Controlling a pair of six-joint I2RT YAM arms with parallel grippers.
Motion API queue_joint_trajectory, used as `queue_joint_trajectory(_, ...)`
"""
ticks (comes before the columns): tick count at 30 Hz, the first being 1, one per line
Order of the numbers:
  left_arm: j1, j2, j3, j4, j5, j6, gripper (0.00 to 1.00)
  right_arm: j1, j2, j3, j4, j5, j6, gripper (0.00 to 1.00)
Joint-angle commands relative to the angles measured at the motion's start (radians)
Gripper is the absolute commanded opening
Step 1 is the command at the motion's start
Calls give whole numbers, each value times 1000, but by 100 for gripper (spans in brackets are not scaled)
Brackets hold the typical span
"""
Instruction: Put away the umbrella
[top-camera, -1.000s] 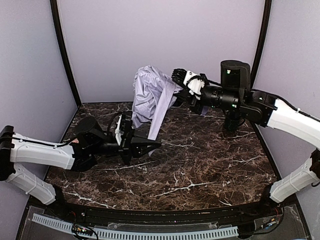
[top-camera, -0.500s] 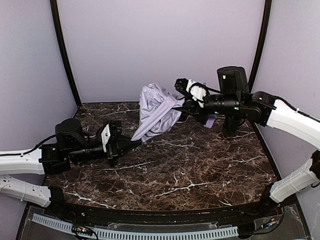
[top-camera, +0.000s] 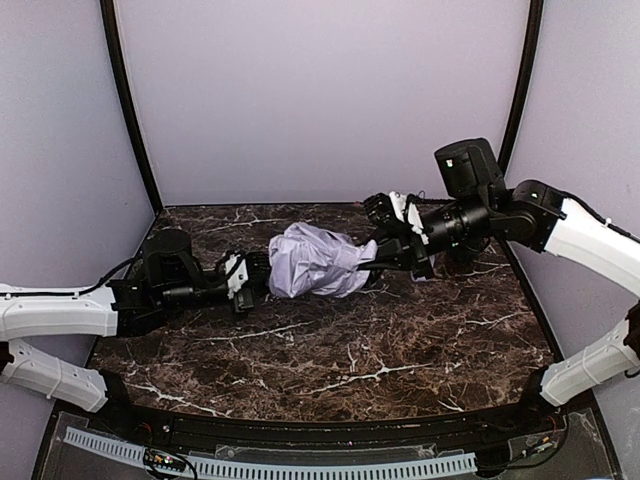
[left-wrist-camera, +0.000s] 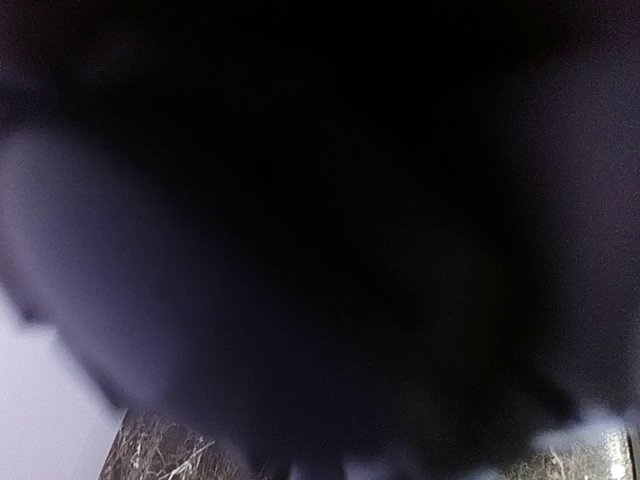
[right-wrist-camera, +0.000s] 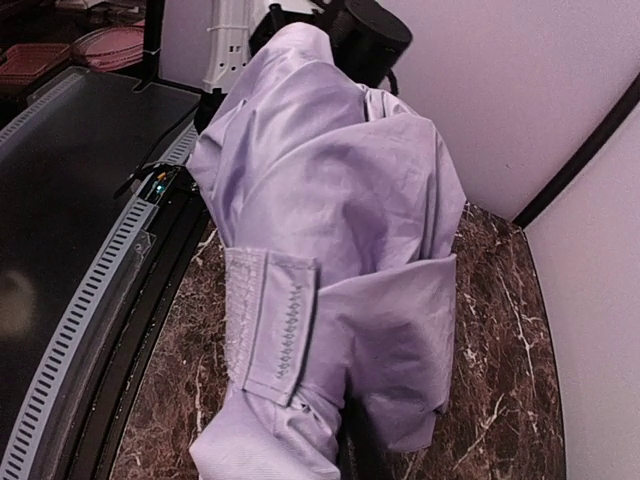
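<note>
The umbrella (top-camera: 312, 262) is a crumpled pale lavender bundle held above the marble table (top-camera: 400, 340) between my two grippers. My left gripper (top-camera: 256, 276) presses against its left end; its fingers are buried in the fabric. The left wrist view is almost wholly dark, with blurred fabric (left-wrist-camera: 60, 250) right at the lens. My right gripper (top-camera: 384, 256) is at the umbrella's right end, where a thin black shaft (top-camera: 366, 264) shows. In the right wrist view the umbrella (right-wrist-camera: 330, 200) fills the middle of the frame and hides my fingers. Its closing strap (right-wrist-camera: 270, 320) lies on top.
Lavender walls with black corner posts (top-camera: 128, 110) close in the table at the back and sides. A black rim with a white slotted strip (top-camera: 300, 465) runs along the near edge. My left arm's wrist (right-wrist-camera: 370, 35) shows beyond the bundle.
The umbrella came lower in mid-air and bunched into a short bundle. My right gripper lowered with it. My left gripper drew back left, then pushed right into the umbrella's end.
</note>
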Motion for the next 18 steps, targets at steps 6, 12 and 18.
queue_joint_trajectory(6,77,347,120,123,6,180,0,214,-7,-112,23,-184,-193,0)
queue_joint_trajectory(12,131,505,244,292,32,224,0,264,128,-226,-42,-140,-233,0)
queue_joint_trajectory(18,130,507,290,218,168,244,0,245,193,-455,189,-105,-62,0)
